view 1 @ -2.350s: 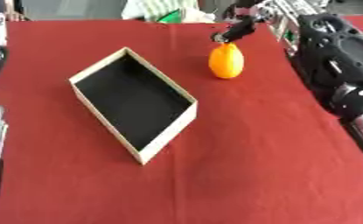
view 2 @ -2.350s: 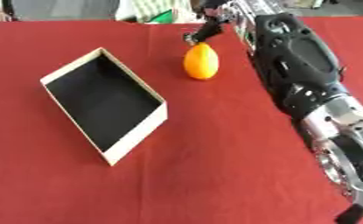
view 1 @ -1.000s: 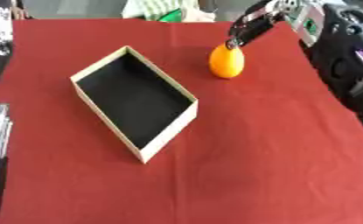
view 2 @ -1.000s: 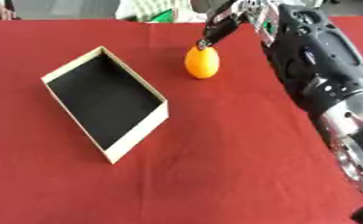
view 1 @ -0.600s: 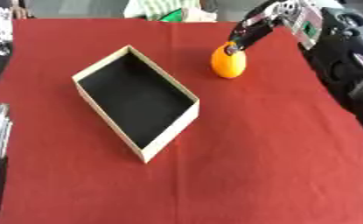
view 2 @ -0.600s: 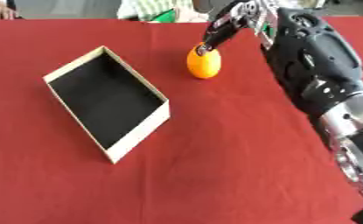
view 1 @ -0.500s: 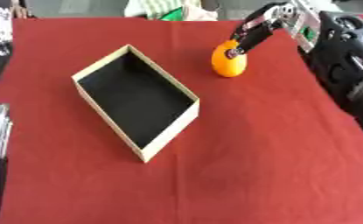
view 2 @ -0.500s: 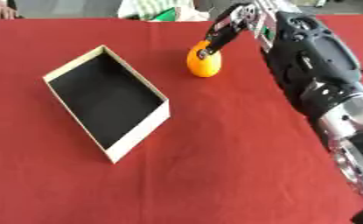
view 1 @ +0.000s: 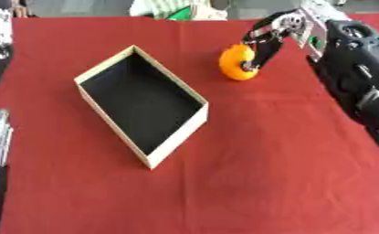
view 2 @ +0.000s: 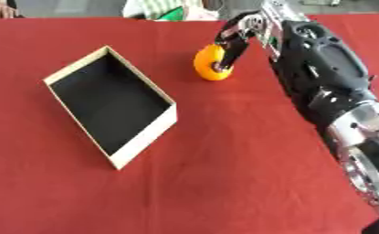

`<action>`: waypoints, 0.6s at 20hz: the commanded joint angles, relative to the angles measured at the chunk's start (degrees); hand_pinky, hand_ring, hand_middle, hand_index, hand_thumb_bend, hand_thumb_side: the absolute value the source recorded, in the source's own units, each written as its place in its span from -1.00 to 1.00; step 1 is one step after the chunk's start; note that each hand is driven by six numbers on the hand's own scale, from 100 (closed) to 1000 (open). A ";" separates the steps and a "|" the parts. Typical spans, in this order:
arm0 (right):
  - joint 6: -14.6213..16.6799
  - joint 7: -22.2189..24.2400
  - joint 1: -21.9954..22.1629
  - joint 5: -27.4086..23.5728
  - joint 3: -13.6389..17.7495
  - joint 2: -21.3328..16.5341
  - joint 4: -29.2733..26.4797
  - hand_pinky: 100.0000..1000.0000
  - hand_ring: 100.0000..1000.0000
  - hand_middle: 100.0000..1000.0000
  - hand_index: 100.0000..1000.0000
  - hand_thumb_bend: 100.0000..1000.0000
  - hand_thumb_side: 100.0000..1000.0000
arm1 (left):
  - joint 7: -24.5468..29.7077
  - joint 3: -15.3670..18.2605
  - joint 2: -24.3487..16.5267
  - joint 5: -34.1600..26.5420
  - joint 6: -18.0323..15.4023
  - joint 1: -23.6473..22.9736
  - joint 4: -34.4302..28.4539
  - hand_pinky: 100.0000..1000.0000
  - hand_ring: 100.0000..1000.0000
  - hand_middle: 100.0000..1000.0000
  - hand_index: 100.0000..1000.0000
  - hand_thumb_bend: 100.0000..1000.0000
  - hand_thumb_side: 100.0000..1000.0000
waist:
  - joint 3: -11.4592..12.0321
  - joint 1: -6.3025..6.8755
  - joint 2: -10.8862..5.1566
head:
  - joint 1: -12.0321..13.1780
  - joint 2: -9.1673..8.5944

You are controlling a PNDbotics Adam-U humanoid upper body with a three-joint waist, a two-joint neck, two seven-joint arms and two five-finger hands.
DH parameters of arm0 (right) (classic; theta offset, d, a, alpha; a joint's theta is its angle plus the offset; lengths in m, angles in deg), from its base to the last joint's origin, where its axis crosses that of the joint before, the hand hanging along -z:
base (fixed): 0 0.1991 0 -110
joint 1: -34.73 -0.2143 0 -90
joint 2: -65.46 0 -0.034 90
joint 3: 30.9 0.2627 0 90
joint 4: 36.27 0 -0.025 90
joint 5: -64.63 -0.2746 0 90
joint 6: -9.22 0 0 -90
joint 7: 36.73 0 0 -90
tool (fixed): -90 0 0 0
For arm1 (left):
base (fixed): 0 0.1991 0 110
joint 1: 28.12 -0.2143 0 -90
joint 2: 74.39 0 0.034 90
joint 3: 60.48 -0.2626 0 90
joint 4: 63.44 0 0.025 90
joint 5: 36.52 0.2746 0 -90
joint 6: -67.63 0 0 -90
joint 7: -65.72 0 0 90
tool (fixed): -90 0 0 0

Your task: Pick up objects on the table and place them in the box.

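The right arm (view 2: 328, 87) is reaching in from the right side toward the far part of the scene. Its right hand (view 1: 265, 43) is bending downward at the wrist, fingers (view 1: 255, 58) curling down and to the left around something round.

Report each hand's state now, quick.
Right hand: fingers curled against the orange fruit; full hold cannot be told.
Left hand: partly visible at the left edge, raised and empty.
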 commanded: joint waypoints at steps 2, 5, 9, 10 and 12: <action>-1.42 -3.16 -0.89 -3.44 -1.81 -1.71 -4.88 0.55 0.33 -0.12 0.46 -1.00 -0.78 | 0.07 0.37 -0.51 -0.21 0.39 0.51 -1.12 -0.06 0.30 0.29 0.63 -0.37 -0.03 | -0.15 0.12 -1.16 | 0.12 0.58; -6.50 -8.54 -1.03 -1.31 -3.24 -2.40 -7.99 0.42 0.20 -0.18 0.34 -1.00 -1.00 | 0.40 0.27 -0.50 -0.18 0.46 0.48 -1.12 -0.07 0.30 0.29 0.63 -0.36 -0.01 | -0.17 0.03 -1.24 | 0.14 0.49; -11.87 -13.86 -1.35 1.68 -3.73 -2.32 -10.54 0.32 0.06 -0.31 0.25 -1.00 -1.00 | 0.68 0.29 -0.47 -0.23 0.62 0.51 -1.12 -0.07 0.30 0.29 0.64 -0.36 0.00 | -0.12 0.00 -1.30 | 0.07 0.56; -12.46 -14.18 -1.55 1.77 -3.79 -2.28 -11.17 0.32 0.06 -0.30 0.26 -1.00 -1.00 | 0.70 0.32 -0.45 -0.24 0.67 0.49 -1.12 -0.07 0.30 0.29 0.64 -0.36 0.00 | -0.14 0.00 -1.31 | 0.08 0.60; -13.04 -14.18 -2.01 1.19 -3.96 -2.25 -12.83 0.32 0.06 -0.31 0.25 -1.00 -1.00 | 0.73 0.36 -0.44 -0.23 0.79 0.42 -1.12 -0.07 0.30 0.29 0.64 -0.36 0.00 | -0.20 -0.01 -1.34 | 0.08 0.66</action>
